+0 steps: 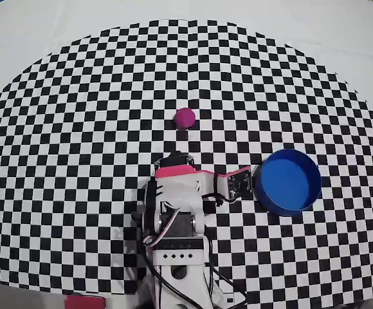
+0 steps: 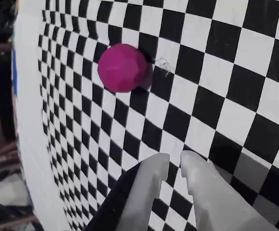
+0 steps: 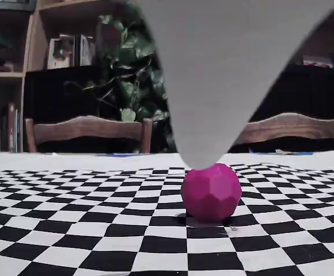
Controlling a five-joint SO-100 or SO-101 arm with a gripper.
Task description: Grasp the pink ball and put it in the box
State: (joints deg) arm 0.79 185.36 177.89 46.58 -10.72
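Observation:
The pink ball [image 1: 184, 118] lies on the checkered mat, a little beyond the arm [image 1: 173, 193]. It also shows in the wrist view [image 2: 123, 68] and in the fixed view [image 3: 211, 192]. The box [image 1: 287, 181], a round blue tub, stands to the right of the arm and is empty. In the wrist view my gripper [image 2: 175, 161] is at the bottom edge, well short of the ball. Its grey fingers [image 2: 151, 185] stand almost together with only a thin slit between them, and they hold nothing. In the overhead view the arm's wrist hides the jaws.
The checkered mat [image 1: 77, 129] lies on a white table. A small pink-edged circuit board [image 1: 236, 182] sticks out of the arm toward the box. A big blurred grey shape [image 3: 224, 75] hangs from the top of the fixed view, just above the ball. Chairs and shelves stand behind.

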